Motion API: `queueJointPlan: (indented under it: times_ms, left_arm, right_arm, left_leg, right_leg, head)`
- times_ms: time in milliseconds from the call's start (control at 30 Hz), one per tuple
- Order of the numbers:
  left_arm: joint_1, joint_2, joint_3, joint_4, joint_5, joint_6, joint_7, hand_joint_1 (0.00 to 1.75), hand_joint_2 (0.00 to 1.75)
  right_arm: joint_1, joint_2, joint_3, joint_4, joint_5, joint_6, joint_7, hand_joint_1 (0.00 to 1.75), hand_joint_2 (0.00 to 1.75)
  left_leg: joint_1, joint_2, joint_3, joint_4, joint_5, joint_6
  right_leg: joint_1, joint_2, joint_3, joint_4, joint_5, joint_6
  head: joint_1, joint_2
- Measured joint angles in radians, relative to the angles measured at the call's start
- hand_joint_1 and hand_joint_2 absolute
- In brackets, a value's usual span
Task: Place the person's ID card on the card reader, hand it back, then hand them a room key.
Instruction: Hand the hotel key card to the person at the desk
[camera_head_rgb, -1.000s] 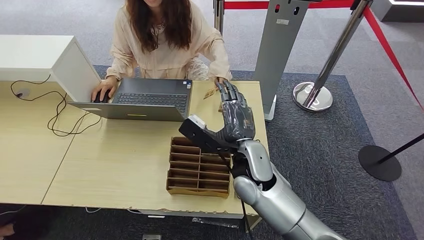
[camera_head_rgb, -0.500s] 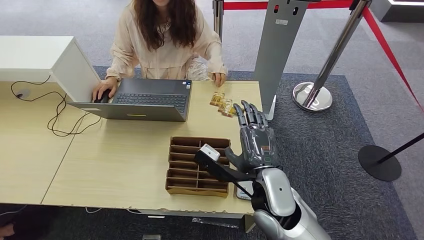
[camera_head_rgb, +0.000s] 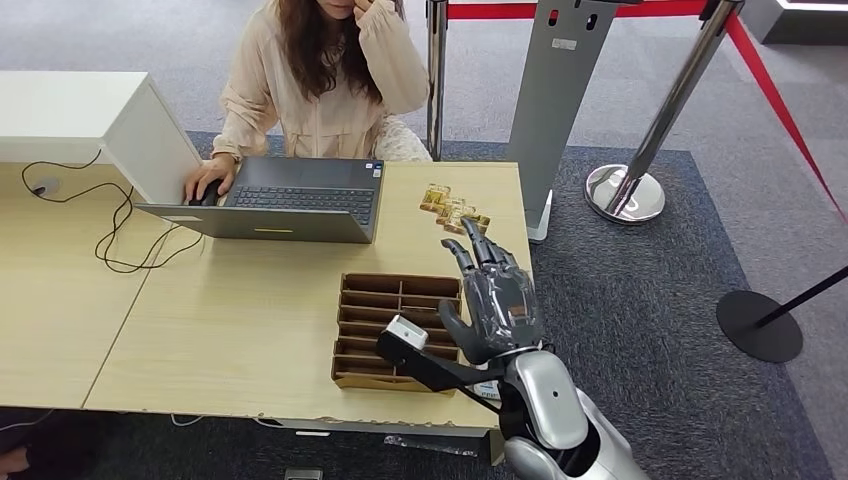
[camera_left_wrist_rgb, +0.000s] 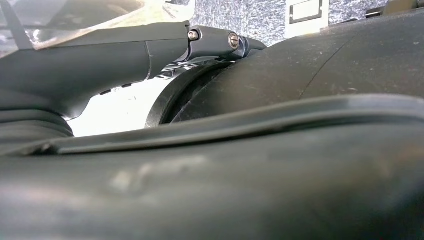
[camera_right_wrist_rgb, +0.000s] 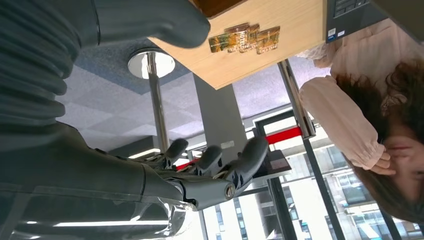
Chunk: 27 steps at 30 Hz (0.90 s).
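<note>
My right hand (camera_head_rgb: 495, 300) hovers over the table's right front corner, beside the cardboard organizer (camera_head_rgb: 385, 325). Its fingers are spread and it holds nothing. The right wrist view shows the same hand (camera_right_wrist_rgb: 190, 175) empty, fingers apart. A few gold cards (camera_head_rgb: 452, 210) lie fanned on the table near its far right edge, beyond my fingertips, and appear in the right wrist view as well (camera_right_wrist_rgb: 245, 39). The person (camera_head_rgb: 320, 90) sits behind the laptop (camera_head_rgb: 290, 200), one hand on the mouse beside it, the other raised to the face. My left hand (camera_left_wrist_rgb: 100, 55) lies close against dark body parts, its fingers unclear.
A white box (camera_head_rgb: 90, 120) stands at the table's back left with a black cable (camera_head_rgb: 120, 230) trailing from it. A grey pillar (camera_head_rgb: 560, 90) and a rope stanchion (camera_head_rgb: 625, 190) stand right of the table (camera_head_rgb: 230, 330). A small white device (camera_head_rgb: 487, 388) peeks out under my wrist.
My right hand has drawn back from the gold cards at the far edge to the front right corner. The person's hand left the table and rose to the face.
</note>
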Motion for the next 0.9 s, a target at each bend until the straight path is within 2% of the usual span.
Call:
queueJointPlan:
  times_ms: [33,167,333,667,900]
  left_arm:
    - [0.0,0.0,0.0,0.0,-0.001,0.0,0.0,0.0,0.0]
    - [-0.001,0.005,0.0,0.0,-0.003,-0.009,-0.029,0.0,0.0]
    - [0.0,0.022,0.0,0.0,-0.003,-0.015,-0.063,0.0,0.0]
    - [0.0,0.028,0.0,0.0,-0.006,-0.017,-0.058,0.0,0.0]
    - [-0.002,0.022,0.0,0.0,-0.018,-0.015,-0.003,0.0,0.0]
  right_arm:
    - [-0.002,0.001,0.003,0.002,0.0,0.003,-0.001,0.81,1.75]
    - [-0.029,0.014,0.029,0.027,0.0,0.027,-0.002,0.67,1.75]
    - [-0.063,0.032,0.066,0.066,-0.01,0.056,0.007,0.68,1.75]
    - [-0.091,0.064,0.105,0.157,-0.057,0.062,0.012,0.82,1.75]
    - [-0.103,0.084,0.123,0.222,-0.079,0.041,0.002,1.0,1.75]
  left_leg:
    - [0.0,0.0,0.0,0.0,0.0,0.0]
    - [0.0,0.0,0.0,0.0,0.0,0.0]
    - [0.001,-0.001,0.0,0.0,0.0,0.0]
    - [0.001,-0.001,-0.001,0.0,0.0,0.0]
    - [0.001,-0.001,-0.001,0.0,0.0,0.0]
  right_leg:
    - [0.0,0.0,0.0,0.0,0.0,0.0]
    - [0.0,0.0,0.0,0.0,0.0,0.0]
    - [0.0,-0.001,0.0,0.0,0.0,0.0]
    - [0.0,-0.001,0.0,0.0,0.0,0.0]
    - [0.0,-0.001,0.0,0.0,0.0,0.0]
  head:
    - [0.0,0.0]
    - [0.0,0.0]
    - [0.0,0.0]
    - [0.0,0.0]
    - [0.0,0.0]
